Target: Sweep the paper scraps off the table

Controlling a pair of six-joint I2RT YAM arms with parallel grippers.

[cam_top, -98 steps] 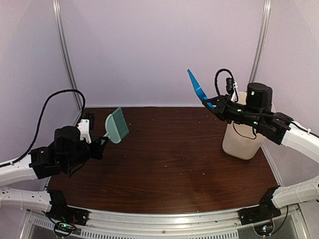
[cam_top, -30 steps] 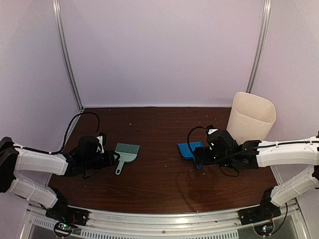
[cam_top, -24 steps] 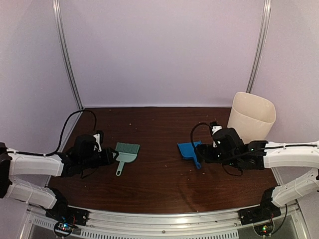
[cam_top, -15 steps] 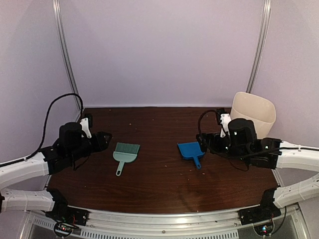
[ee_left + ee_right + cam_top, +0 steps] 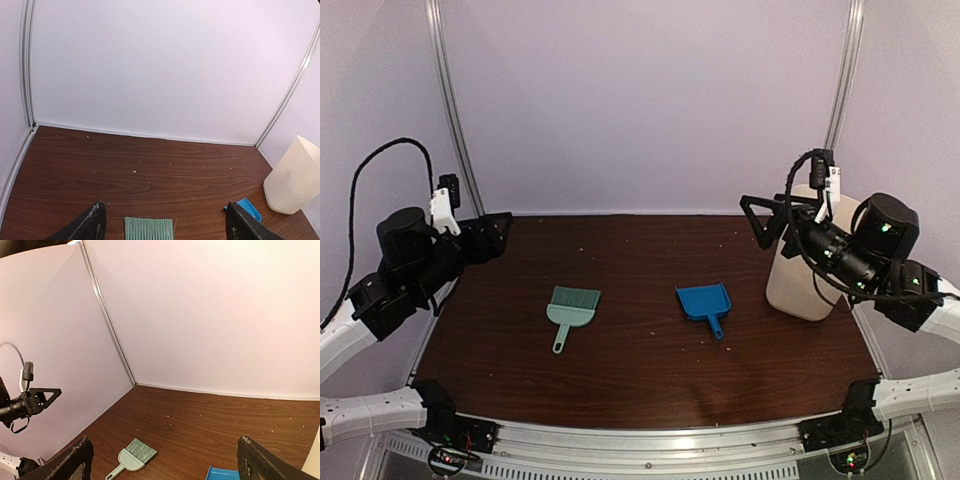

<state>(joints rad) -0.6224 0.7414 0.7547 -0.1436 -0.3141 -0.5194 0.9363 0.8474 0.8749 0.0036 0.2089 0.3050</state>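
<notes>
Your left gripper (image 5: 498, 228) and right gripper (image 5: 756, 220) both gape empty. A teal plastic brush (image 5: 570, 307) lies left of a blue plastic dustpan (image 5: 705, 303).

1. The left gripper (image 5: 165, 206) shows two dark fingers (image 5: 92, 222) at the lower edge, jaws spread wide.
2. The table (image 5: 150, 165) is dark reddish-brown wood grain, speckled with pale crumbs (image 5: 134, 171).
3. A green brush (image 5: 149, 229) lies bristles-up in frame, low centre, between the fingers.
4. A blue dustpan (image 5: 246, 208) is partly visible beside the right finger.
5. A cream bin (image 5: 294, 175) stands upright at far right.
6. A plain pale wall (image 5: 160, 65) backs the table.
</notes>
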